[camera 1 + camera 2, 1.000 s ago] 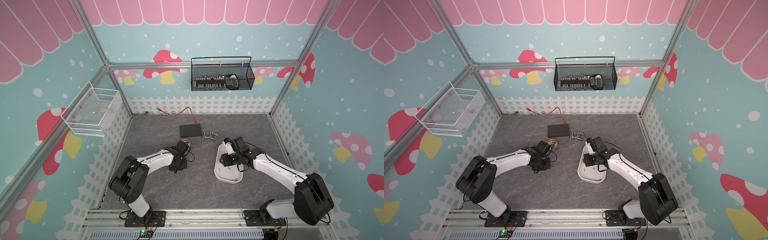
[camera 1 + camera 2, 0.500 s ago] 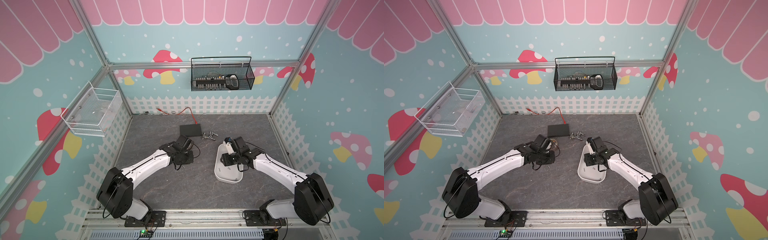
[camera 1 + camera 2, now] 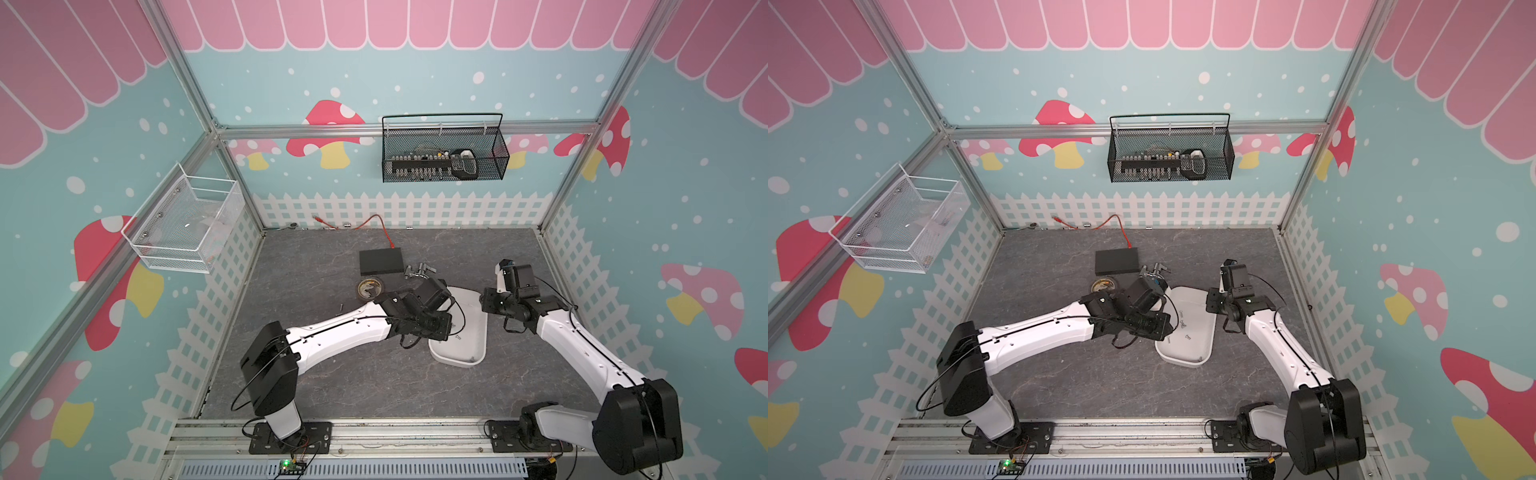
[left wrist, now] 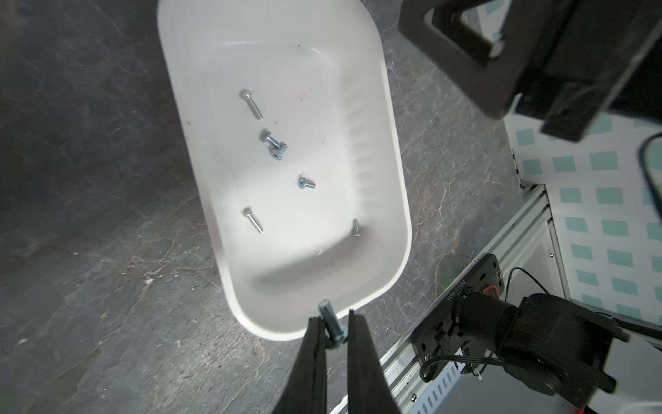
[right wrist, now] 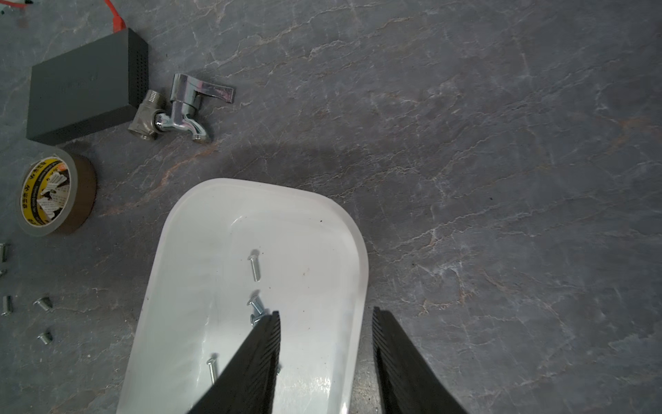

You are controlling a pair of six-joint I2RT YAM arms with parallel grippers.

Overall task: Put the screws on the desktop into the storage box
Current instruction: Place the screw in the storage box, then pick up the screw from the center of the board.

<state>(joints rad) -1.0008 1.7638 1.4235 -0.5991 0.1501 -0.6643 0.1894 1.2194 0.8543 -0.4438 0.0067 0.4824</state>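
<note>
The white storage box [image 3: 478, 332] lies on the grey desktop [image 3: 332, 374] between my two arms. Several screws [image 4: 272, 143] rest on its floor. My left gripper [image 4: 333, 317] is shut on one silver screw [image 4: 326, 310], which hangs just above the box's end rim [image 4: 358, 308]. My right gripper [image 5: 326, 312] is open at the box's side rim, one finger [image 5: 265, 344] inside the box and the other over the desktop. A few loose screws [image 5: 43, 304] lie on the desktop left of the box.
Behind the box sit a black case [image 5: 82, 89], a chrome faucet piece [image 5: 179, 111] and a roll of tape [image 5: 53, 197]. A black wire basket [image 3: 444, 153] hangs on the back wall. A white mesh basket [image 3: 183, 224] hangs on the left wall.
My left arm has swung right from beside the tape roll to the box. My right gripper has shifted slightly right, toward the box's side rim.
</note>
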